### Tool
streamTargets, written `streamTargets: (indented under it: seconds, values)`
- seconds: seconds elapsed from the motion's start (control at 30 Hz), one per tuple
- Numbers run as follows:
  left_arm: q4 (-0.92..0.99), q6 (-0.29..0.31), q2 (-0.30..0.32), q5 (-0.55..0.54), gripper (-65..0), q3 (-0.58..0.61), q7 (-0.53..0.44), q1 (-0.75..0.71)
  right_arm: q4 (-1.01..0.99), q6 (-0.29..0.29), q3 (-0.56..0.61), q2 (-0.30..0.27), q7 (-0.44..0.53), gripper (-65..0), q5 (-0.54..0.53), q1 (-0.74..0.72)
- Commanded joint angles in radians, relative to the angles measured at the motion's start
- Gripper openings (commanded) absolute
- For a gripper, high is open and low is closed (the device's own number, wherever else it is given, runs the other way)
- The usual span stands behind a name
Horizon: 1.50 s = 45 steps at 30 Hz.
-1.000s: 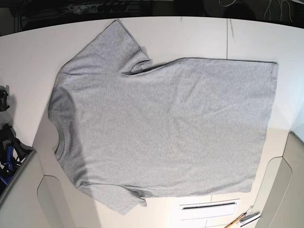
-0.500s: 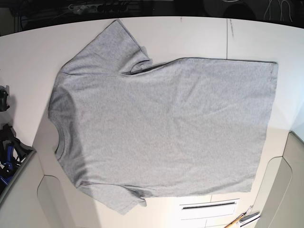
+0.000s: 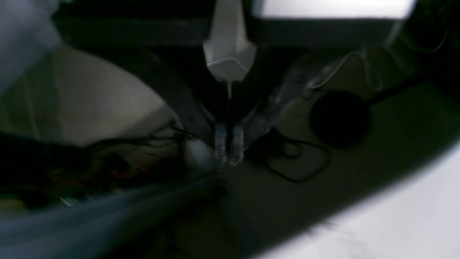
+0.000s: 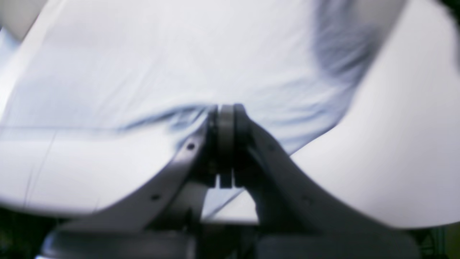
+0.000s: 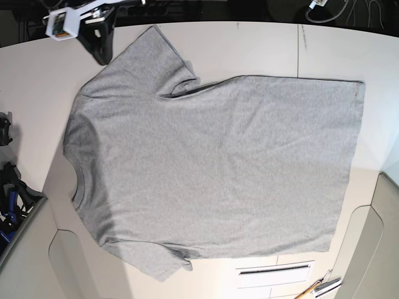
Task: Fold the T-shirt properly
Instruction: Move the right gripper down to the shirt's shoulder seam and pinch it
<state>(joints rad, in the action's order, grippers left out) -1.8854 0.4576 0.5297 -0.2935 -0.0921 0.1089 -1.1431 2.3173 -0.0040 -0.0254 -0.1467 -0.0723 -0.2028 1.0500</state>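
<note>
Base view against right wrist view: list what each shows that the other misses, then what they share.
Only the base view shows the whole T-shirt spread flat on the white table, collar toward the picture's left, hem toward its right, both sleeves out, plus a slotted panel by the near table edge.

Only the right wrist view shows the right gripper close up, jaws shut, with nothing between them as far as the blur allows; whether it touches the cloth is unclear.

Both show the grey shirt on the white table, and the right arm near the shirt's edge.

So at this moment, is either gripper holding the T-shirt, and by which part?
Nothing is held. The right gripper is shut and empty near a sleeve of the T-shirt; the left gripper is shut off the table.
</note>
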Motion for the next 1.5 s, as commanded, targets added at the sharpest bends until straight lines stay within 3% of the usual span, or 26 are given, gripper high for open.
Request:
streamTargets:
  seconds: [0.0, 0.2, 0.33, 0.4, 0.5, 0.57, 0.67, 0.73, 0.87, 1.0, 1.13, 1.23, 1.47]
  values:
    - [-0.013, 0.004, 0.005, -0.028, -65.0, -0.031, -0.015, -0.010, 0.023, 0.000, -0.042, -0.002, 0.022, -65.0, -0.035, -0.001]
    - [-0.013, 0.009, 0.005, -0.116, -65.0, -0.170, -0.008, 0.034, 0.000, 0.004, -0.253, 0.000, -0.030, -65.0, -0.181, -0.063]
    - [-0.013, 0.114, 0.005, -0.187, -65.0, -0.241, 0.021, 0.063, -0.023, 0.021, -0.371, 0.034, -0.033, -65.0, -0.276, -0.081]
    - [-0.013, 0.161, 0.005, -0.248, -65.0, -0.271, 0.036, 0.076, -0.051, 0.076, -0.457, 0.069, -0.034, -65.0, -0.355, -0.121]
    - [-0.013, 0.209, 0.005, -0.335, -65.0, -0.294, 0.062, 0.088, -0.138, 0.219, -0.570, 0.075, -0.088, -65.0, -0.504, -0.185]
    - [-0.013, 0.214, 0.005, -0.365, -65.0, -0.296, 0.077, 0.102, -0.224, 0.330, -0.626, 0.075, -0.156, -65.0, -0.631, -0.232]
    - [-0.013, 0.213, 0.002, -0.380, -65.0, -0.295, 0.105, 0.141, -0.374, 0.428, -0.657, 0.078, -0.219, -65.0, -0.779, -0.288]
    - [-0.013, 0.213, 0.002, -0.380, -65.0, -0.296, 0.127, 0.169, -0.480, 0.455, -0.658, 0.085, -0.222, -65.0, -0.833, -0.320]
    - [-0.013, 0.214, 0.003, -0.380, -65.0, -0.295, 0.136, 0.201, -0.638, 0.455, -0.658, 0.110, -0.248, -65.0, -0.918, -0.381]
    - [-0.013, 0.221, 0.002, -0.384, -65.0, -0.295, 0.136, 0.204, -0.660, 0.459, -0.659, 0.123, -0.271, -65.0, -0.948, -0.422]
    - [-0.013, 0.220, 0.002, -0.383, -65.0, -0.295, 0.136, 0.204, -0.652, 0.480, -0.660, 0.131, -0.276, -65.0, -0.909, -0.458]
    - [-0.013, 0.220, 0.002, -0.383, -65.0, -0.295, 0.136, 0.204, -0.652, 0.471, -0.660, 0.134, -0.275, -57.7, -0.889, -0.476]
    - [-0.013, 0.220, 0.002, -0.383, -65.0, -0.295, 0.136, 0.213, -0.652, 0.480, -0.660, 0.133, -0.272, -57.5, -0.799, -0.505]
